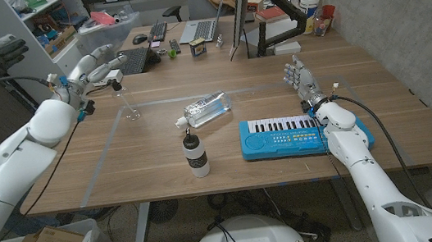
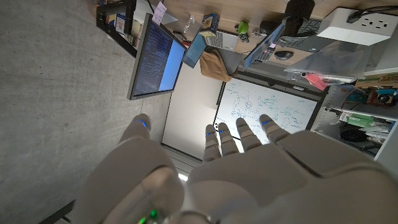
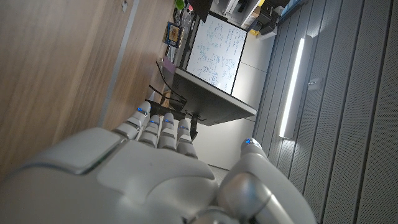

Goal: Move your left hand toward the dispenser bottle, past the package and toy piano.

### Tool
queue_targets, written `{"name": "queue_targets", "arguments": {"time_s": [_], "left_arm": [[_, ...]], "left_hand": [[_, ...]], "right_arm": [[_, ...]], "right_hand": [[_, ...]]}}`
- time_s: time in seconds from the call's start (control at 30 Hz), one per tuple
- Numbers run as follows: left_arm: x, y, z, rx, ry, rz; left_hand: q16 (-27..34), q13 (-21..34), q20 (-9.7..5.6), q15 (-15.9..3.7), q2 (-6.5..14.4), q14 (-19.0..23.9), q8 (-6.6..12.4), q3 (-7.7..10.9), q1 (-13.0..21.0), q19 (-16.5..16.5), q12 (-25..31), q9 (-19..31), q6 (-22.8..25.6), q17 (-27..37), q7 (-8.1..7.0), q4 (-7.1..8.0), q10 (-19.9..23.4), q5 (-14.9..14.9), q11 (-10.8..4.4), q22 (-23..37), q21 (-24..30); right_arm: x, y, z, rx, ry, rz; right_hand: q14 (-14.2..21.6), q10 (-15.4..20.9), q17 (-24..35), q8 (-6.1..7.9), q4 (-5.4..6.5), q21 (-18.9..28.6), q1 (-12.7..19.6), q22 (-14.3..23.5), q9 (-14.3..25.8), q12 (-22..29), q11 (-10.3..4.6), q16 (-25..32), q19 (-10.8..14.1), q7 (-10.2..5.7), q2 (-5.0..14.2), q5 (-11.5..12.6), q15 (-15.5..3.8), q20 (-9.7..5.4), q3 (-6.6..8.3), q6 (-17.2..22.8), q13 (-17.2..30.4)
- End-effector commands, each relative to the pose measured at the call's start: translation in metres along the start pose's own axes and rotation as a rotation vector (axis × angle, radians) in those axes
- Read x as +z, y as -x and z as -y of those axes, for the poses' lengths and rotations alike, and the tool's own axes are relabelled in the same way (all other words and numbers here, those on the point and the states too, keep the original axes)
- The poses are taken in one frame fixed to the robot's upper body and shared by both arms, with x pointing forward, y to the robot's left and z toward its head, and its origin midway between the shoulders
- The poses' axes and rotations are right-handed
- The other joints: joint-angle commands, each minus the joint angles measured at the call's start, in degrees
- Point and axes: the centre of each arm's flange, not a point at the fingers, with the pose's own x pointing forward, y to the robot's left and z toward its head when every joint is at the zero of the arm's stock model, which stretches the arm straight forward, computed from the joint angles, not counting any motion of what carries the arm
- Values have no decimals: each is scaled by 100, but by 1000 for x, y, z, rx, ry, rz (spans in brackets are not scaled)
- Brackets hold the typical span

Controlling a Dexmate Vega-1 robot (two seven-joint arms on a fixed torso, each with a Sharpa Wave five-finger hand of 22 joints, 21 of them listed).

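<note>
The dispenser bottle [image 1: 195, 153] stands upright near the front edge of the worktop [image 1: 123, 174], well apart from the left robot hand [image 1: 96, 65] and nearer the robot than that hand. The toy piano [image 1: 282, 135] lies flat to the bottle's right, just beside the right robot hand [image 1: 302, 79], which stands on its edge above the piano's far side, fingers apart and holding nothing. Between the bottle and the far part of the worktop lies the package [image 1: 206, 109], a clear plastic bottle, on its side.

The left robot hand is raised at the far left corner of the worktop, fingers [image 2: 219, 140] spread and empty. Judged from this layout, the approach step has barely begun: the hand is farther off than the package. The next move calls for bringing the hand inward and toward the robot, clearing the package on the way.

The left wrist view looks at the room, not the worktop, so clearance beneath the hand cannot be judged. The package's contents are hard to make out.
</note>
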Motion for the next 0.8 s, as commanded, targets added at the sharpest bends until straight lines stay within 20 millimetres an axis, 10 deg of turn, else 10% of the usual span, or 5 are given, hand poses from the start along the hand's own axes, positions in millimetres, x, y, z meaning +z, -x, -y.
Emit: {"name": "queue_targets", "arguments": {"time_s": [0.03, 0.8], "left_arm": [[1, -4, -10, 10, -88, -42], [-6, -1, -31, 16, -173, -124]], "left_hand": [[74, 29, -15, -58, 11, 168, 38, 36, 226, 210, 91, 33, 132, 29, -76, -117, 268, 24, -104, 34, 110], [92, 43, -18, -87, 29, 306, 63, 49, 398, 289, 49, 37, 253, 48, -122, -191, 255, 12, -157, 76, 154]], "right_arm": [[-2, -1, 2, 0, 1, -5], [-2, -4, 2, 8, -1, -4]], "right_hand": [[21, 49, 15, 23, -25, -16, 31, 20, 23, 33, 14, -1, 62, -8, 14, -24, 18, 7, -24, 8, 22], [41, 42, 17, 20, -30, -66, 27, 23, 23, 29, 11, 4, 85, -22, 23, -24, 18, 12, -41, -3, 22]]}}
